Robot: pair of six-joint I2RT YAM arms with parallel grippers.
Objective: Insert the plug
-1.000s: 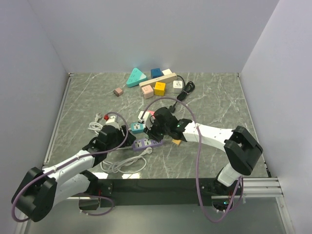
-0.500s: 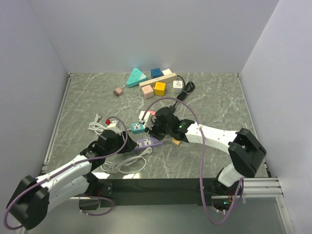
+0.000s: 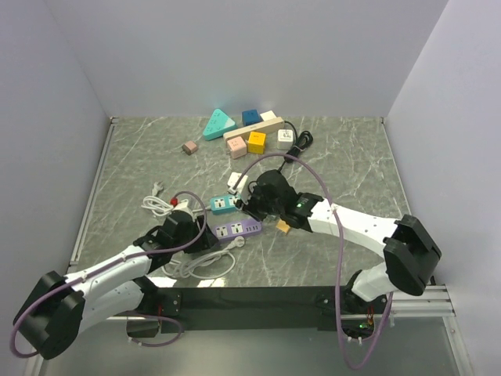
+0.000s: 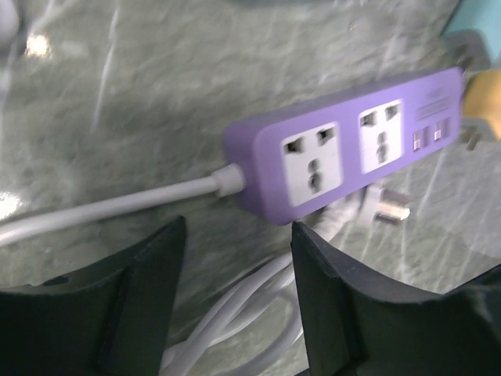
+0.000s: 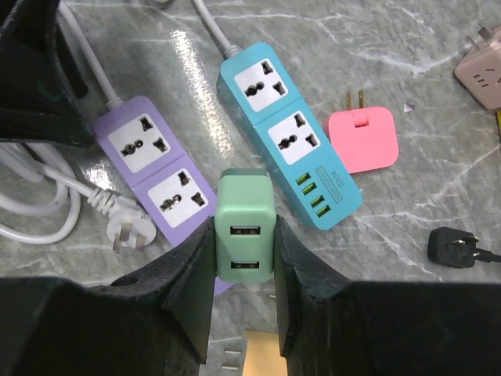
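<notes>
My right gripper [image 5: 245, 262] is shut on a mint-green USB charger [image 5: 245, 227], held above the table over the near end of the purple power strip [image 5: 155, 167]. A teal power strip [image 5: 286, 133] lies just beyond it. In the top view the right gripper [image 3: 255, 205] hovers between the teal strip [image 3: 222, 204] and the purple strip [image 3: 237, 229]. My left gripper [image 4: 235, 270] is open and empty, low over the white cable, just short of the cord end of the purple strip [image 4: 344, 153]. It also shows in the top view [image 3: 205, 236].
A pink adapter [image 5: 362, 139] lies right of the teal strip. A loose white plug [image 5: 125, 235], a white cable coil [image 3: 196, 262] and a yellow adapter [image 3: 283, 227] lie near the purple strip. Coloured blocks and a beige strip [image 3: 250, 135] sit at the back.
My left gripper has drawn back toward the near edge and now sits at the purple strip's cord end. My right gripper with the green charger has risen slightly.
</notes>
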